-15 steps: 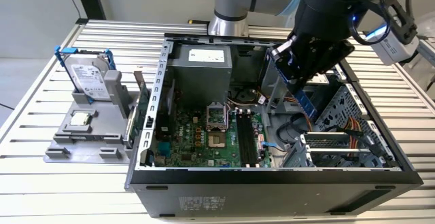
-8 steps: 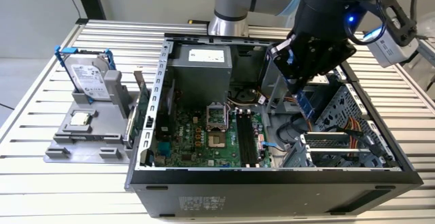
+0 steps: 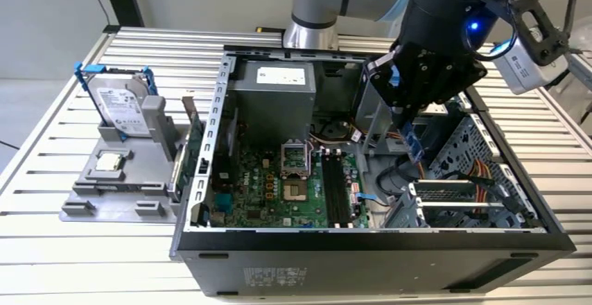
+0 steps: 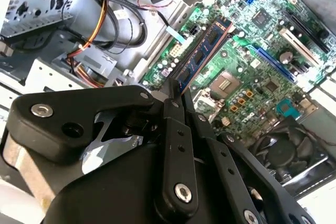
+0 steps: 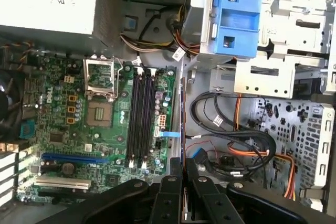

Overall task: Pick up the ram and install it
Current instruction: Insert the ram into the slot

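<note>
Gripper (image 3: 412, 130): clenched on the ram (image 3: 415, 145), pinching its long side (the stick lies level beneath the fingertips).
Ram: airborne inside the open computer case (image 3: 370, 256), held clear of the board.
Ram's place: in the exterior view, about 2 o'clock from the black slots (image 3: 335, 188), over the gap between motherboard (image 3: 249, 187) and drive cage (image 3: 472, 145).
Hard drive (image 3: 120, 104): upright in the grey stand (image 3: 120, 188), at 9 o'clock of the case.
</note>
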